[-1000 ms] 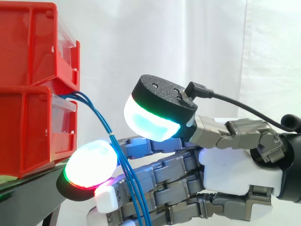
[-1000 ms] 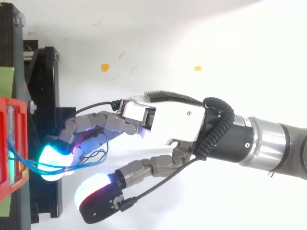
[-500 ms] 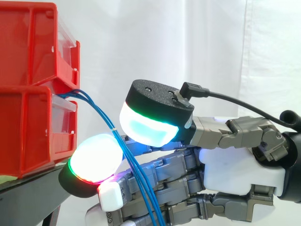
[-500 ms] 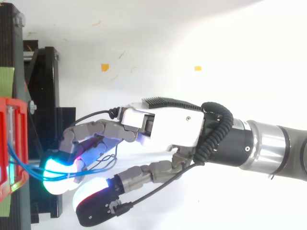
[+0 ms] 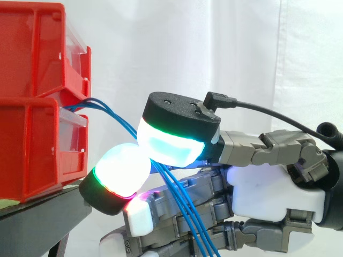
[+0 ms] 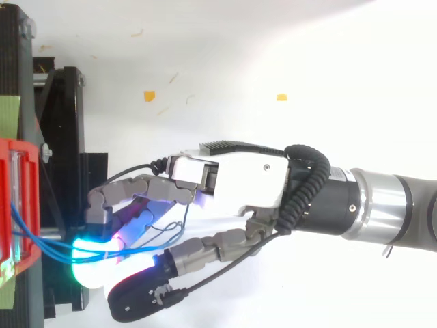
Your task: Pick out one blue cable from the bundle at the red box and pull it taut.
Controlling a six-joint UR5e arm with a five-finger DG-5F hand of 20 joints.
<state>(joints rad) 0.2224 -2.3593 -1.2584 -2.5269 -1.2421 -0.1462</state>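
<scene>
Three blue cables [image 5: 185, 211] come out between the two stacked red boxes [image 5: 32, 150] at the left and slant down to the right. My hand [image 5: 268, 193] reaches in from the right, level with the lower box. Its thumb pad, black with a cyan glow, has closed against a white-glowing fingertip [image 5: 120, 171]. The cables pass between the two pads and drop in front of the lower fingers. In the top view the cables [image 6: 20, 229] leave the red box [image 6: 13, 178] and run into the pinch of the hand [image 6: 252, 184].
The red boxes stand on a black stand [image 5: 43, 214], whose frame [image 6: 68, 137] runs along the left edge from above. Small orange scraps [image 6: 149, 96] lie on the white floor. A white curtain hangs behind.
The thumb and the glowing fingertip have closed together on the cables. The fingertip has curled in to the right, and the cables now leave the boxes at a flatter angle.
</scene>
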